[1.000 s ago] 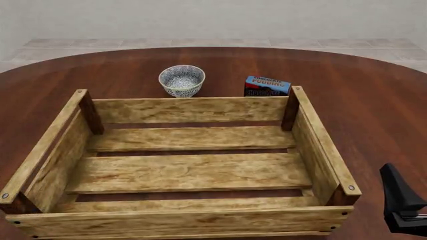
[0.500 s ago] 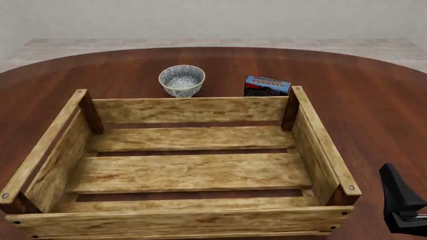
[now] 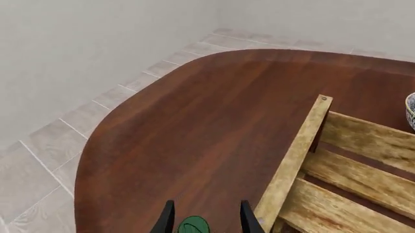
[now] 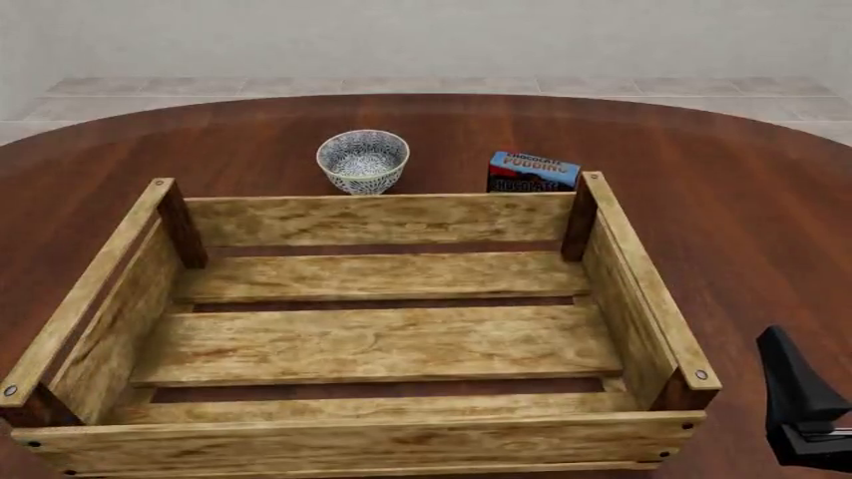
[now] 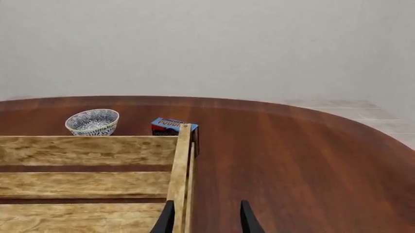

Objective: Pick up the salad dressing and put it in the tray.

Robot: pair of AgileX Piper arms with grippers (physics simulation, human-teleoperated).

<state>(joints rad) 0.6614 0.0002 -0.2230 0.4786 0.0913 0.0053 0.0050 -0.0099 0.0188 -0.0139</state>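
Brown counter [image 4: 745, 200]: your left jaws [image 3: 202, 222] straddle the bottle's green cap [image 3: 193, 226], grip unclear; right jaws [image 5: 203, 218] open beside the crate [image 5: 180, 165].

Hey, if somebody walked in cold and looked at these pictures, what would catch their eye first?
The big wooden tray fills the middle of the round table, with nothing lying on its slats. Just beyond its far wall stand a patterned bowl and, to the right, a pudding box. In the left wrist view, a green cap sits between the fingers of the left pincer, outside the tray.
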